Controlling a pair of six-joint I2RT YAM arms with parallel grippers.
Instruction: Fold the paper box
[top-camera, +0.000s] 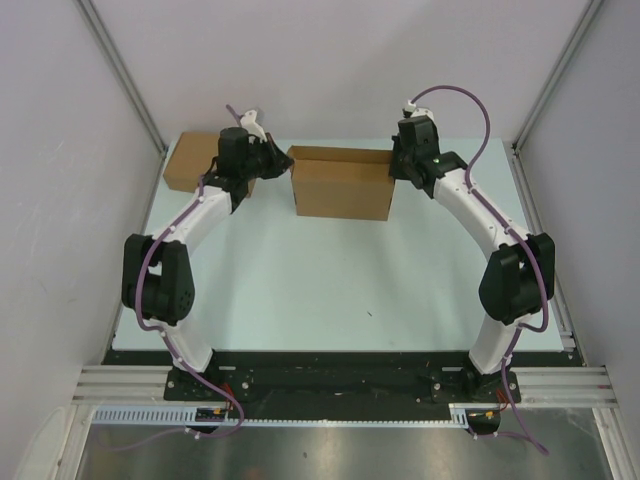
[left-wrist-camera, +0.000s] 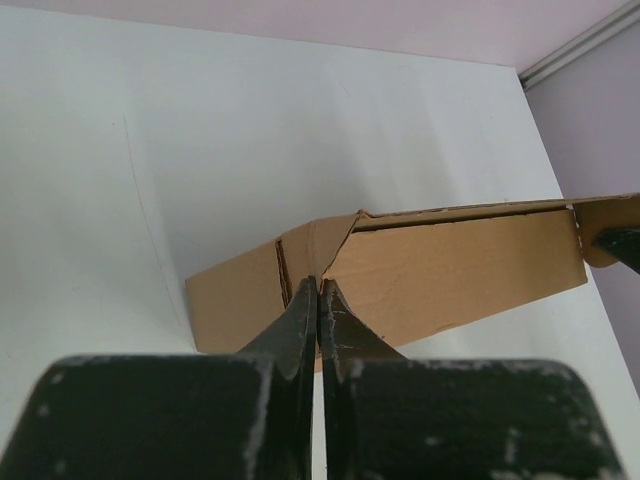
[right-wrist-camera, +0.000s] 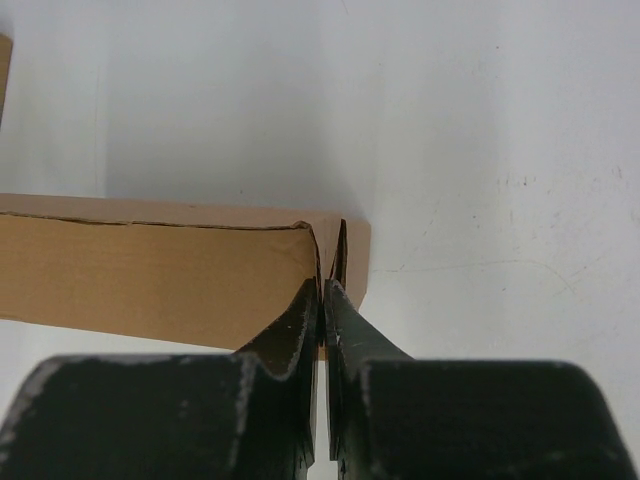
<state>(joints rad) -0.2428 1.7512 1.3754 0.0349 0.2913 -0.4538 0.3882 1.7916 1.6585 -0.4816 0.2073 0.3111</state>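
The box (top-camera: 340, 190) stands on the table (top-camera: 330, 290) at its far side, midway between the two arms, a long brown face toward the bases and its top open along the far edge. The left gripper (top-camera: 280, 160) is at the box's left end with jaws together, tips touching the folded corner; I cannot tell whether card lies between them. The right gripper (top-camera: 398, 165) is at the right end, jaws pinched on the upright end flap. A second box (top-camera: 185, 160), flat and brown, lies in the far left corner, partly hidden behind the left arm.
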